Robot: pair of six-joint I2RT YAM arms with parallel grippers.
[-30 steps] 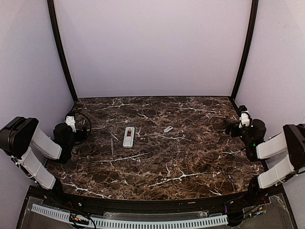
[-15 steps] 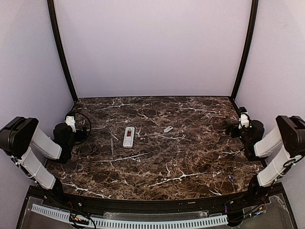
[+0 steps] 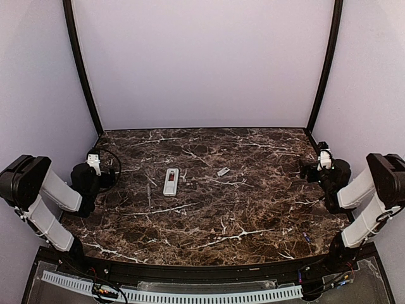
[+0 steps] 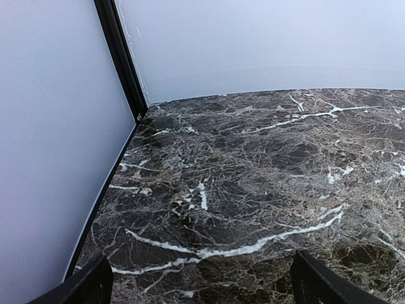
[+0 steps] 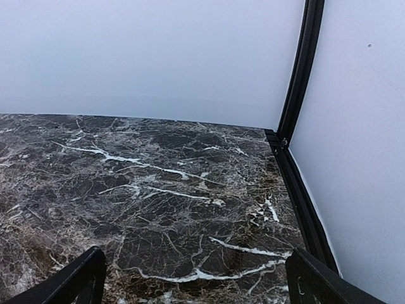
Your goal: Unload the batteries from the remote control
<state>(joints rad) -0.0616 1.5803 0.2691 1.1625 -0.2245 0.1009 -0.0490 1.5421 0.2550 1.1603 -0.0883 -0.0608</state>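
My left gripper [image 4: 202, 259] by the table's [image 3: 253, 215] left edge & right gripper [image 5: 194, 252] by the right edge both hang wide open, empty, parked clear of the remote [image 3: 171, 182] lying back-up left of centre, reddish batteries [image 3: 172, 172] prob. still inside, cover [image 3: 223, 171] off nearby.

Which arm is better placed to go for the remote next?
Left, probably. The remote control lies left of centre, closer to the left gripper than to the right gripper. Both are open and empty, at opposite sides of the table.
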